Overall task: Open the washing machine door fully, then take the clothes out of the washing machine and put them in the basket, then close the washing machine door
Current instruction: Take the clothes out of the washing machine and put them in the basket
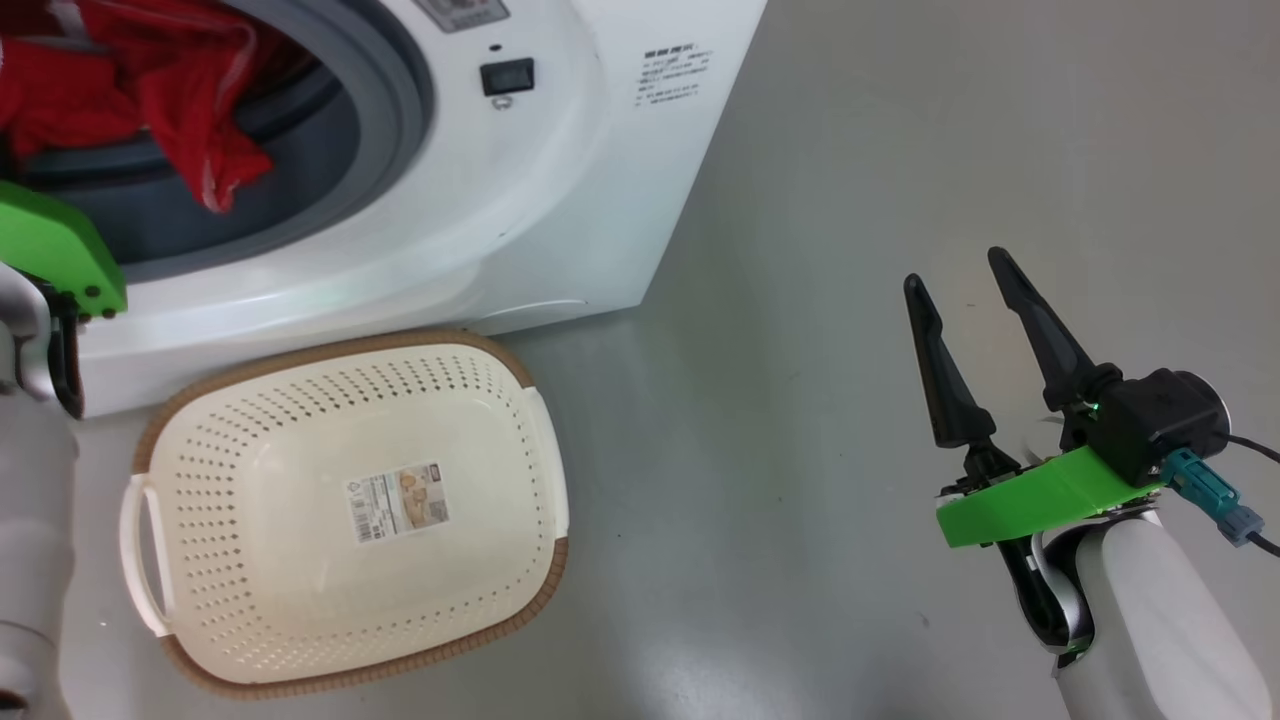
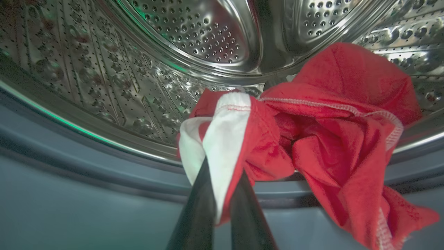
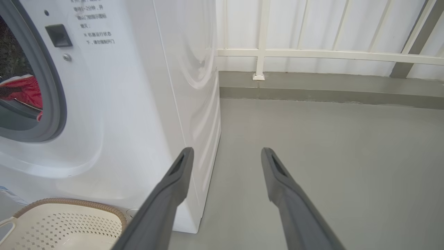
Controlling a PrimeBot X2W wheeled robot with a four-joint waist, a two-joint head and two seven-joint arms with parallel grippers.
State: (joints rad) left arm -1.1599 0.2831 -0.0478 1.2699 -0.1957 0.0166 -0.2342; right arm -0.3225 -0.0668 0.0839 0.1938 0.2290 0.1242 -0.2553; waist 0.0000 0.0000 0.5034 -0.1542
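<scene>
Two grippers went on our list. Item one, the left gripper [image 2: 223,168]: we found it drawn tight on the clothes [image 2: 333,139], with a white fold of the fabric pinched in its grip at the mouth of the drum [image 2: 194,34]. Its arm's green bracket [image 1: 50,255] showed at the lower left edge of the opening. Item two, the right gripper [image 1: 955,270]: its jaws were spread wide with nothing between them. It was held above the grey floor [image 1: 850,150], well to the right of the washing machine [image 1: 540,200].

Item three, the clothes: one crumpled garment of bright red fabric, with a white panel stitched in red thread and pale overlocked edging along its hems. We noted it lay inside the washing machine, heaped at the front of the perforated steel drum. One red tail spilled over the grey rubber ring [image 2: 86,166] towards the outside.

Item four, the basket [image 1: 260,560]: cream-white and perforated, with a brown woven-look rim, white side handles and a paper label [image 1: 397,502] on its bottom. We recorded it standing on the floor just in front of the machine, below the opening.
</scene>
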